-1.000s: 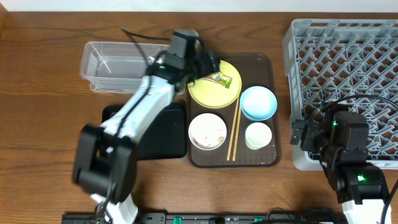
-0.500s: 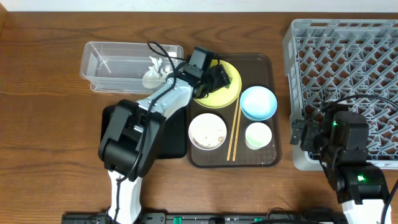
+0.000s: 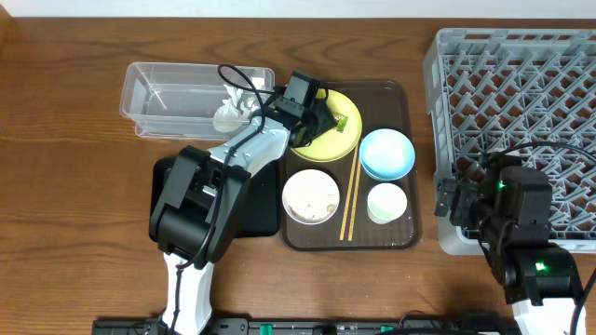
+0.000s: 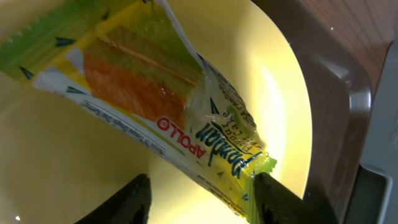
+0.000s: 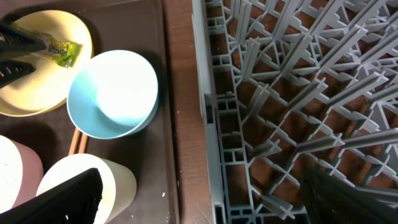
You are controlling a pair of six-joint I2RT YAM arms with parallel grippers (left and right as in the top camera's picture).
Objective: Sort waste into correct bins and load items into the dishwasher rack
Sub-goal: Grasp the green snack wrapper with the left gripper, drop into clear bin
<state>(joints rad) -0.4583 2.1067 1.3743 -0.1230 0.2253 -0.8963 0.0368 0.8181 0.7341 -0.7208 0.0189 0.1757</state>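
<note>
Jaws of our left gripper (image 4: 205, 196) straddle the snack wrapper (image 4: 155, 106) on the yellow plate (image 4: 68, 168), 1 finger touching its green end, the other just clear: no firm grip yet, we judge. We sit low to pinch it for a bin; the clear tub (image 3: 177, 98) lies at the plate's 9 o'clock. Our right gripper (image 5: 199, 193) hangs wide open, empty, beside the dishwasher rack (image 5: 298, 93)

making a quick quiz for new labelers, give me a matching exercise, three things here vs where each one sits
Things:
1. snack wrapper
2. crumpled paper
3. chopsticks

Places:
A. in the clear tub
B. lying directly on the brown tray
C. on the yellow plate

Pairs: 1-C, 2-A, 3-B
</note>
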